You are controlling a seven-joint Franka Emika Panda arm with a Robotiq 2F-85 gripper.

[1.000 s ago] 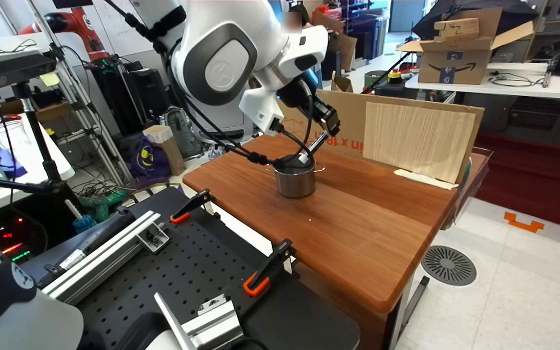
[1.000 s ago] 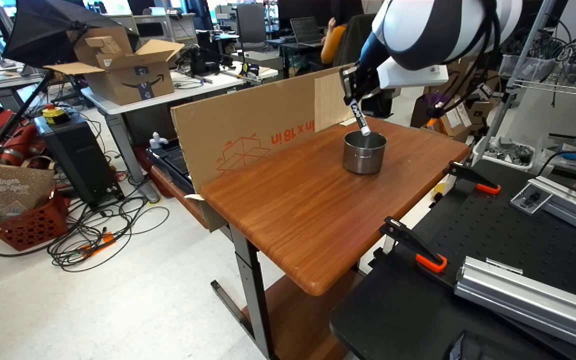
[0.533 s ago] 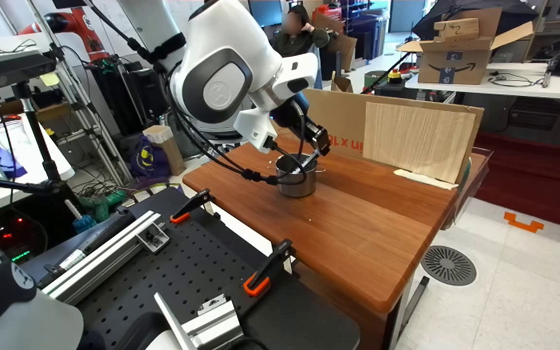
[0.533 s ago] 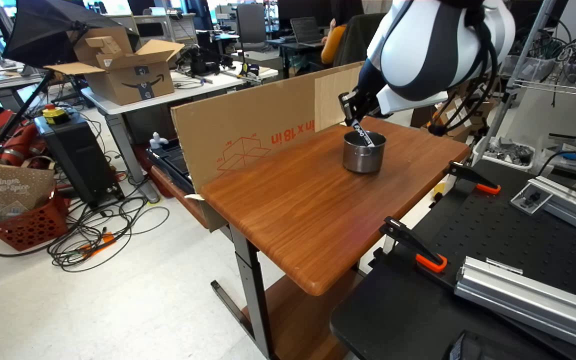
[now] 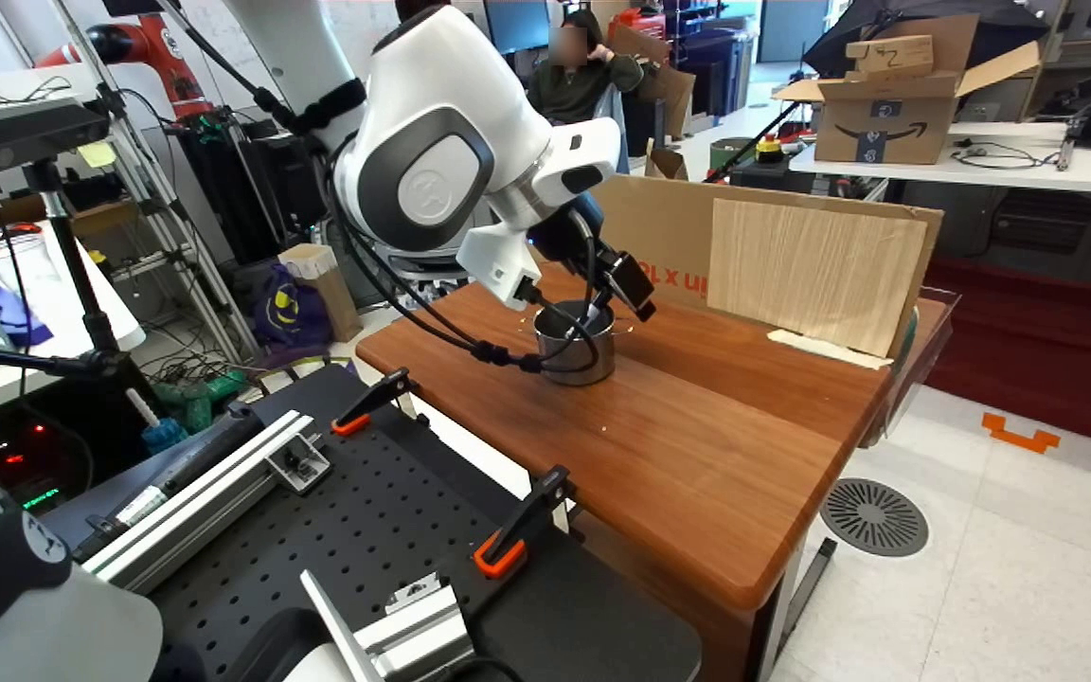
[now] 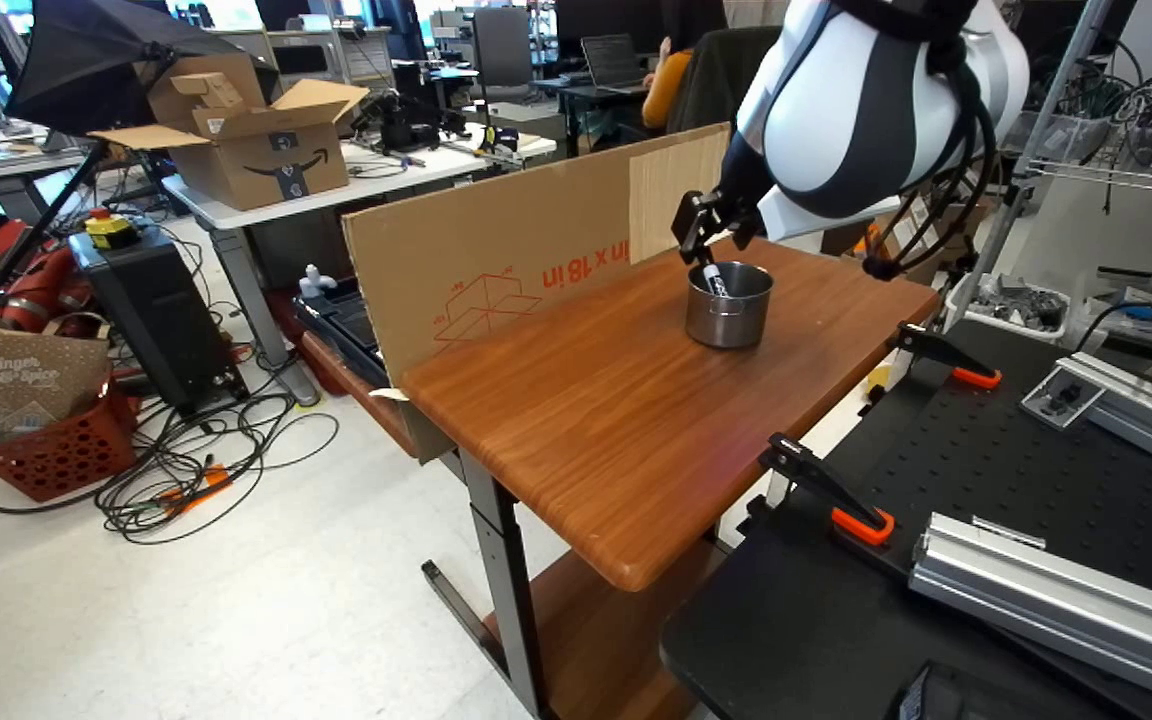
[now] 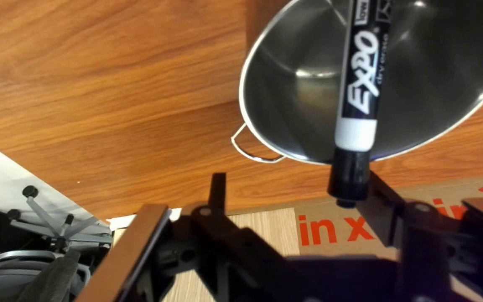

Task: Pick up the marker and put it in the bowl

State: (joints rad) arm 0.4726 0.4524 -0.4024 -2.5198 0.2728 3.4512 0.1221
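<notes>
The marker (image 7: 363, 79), black-labelled with a white band and black cap, is tilted with its lower part inside the bowl (image 6: 724, 325). In the wrist view its capped end reaches over the bowl's rim (image 7: 245, 63), close against the right-hand finger; whether they touch I cannot tell. My gripper (image 7: 297, 180) has its fingers spread wide apart, and the marker is not clamped between them. Both exterior views show the gripper (image 6: 696, 240) just above the rim, on the cardboard side. The bowl, grey metal, stands upright on the wooden table (image 5: 697, 445). The marker's far end is cut off in the wrist view.
A cardboard sheet (image 6: 496, 260) with a light wood board (image 5: 811, 270) attached stands upright along the back edge. Arm cables (image 5: 508, 358) hang in front of the bowl. Clamps (image 5: 527, 521) with orange tips sit at the table's near edge, next to a black perforated plate (image 5: 394, 511).
My gripper came down to the bowl with the marker shut in it, then its fingers spread and let go. The marker dropped lower into the bowl. The bowl looks unmoved.
</notes>
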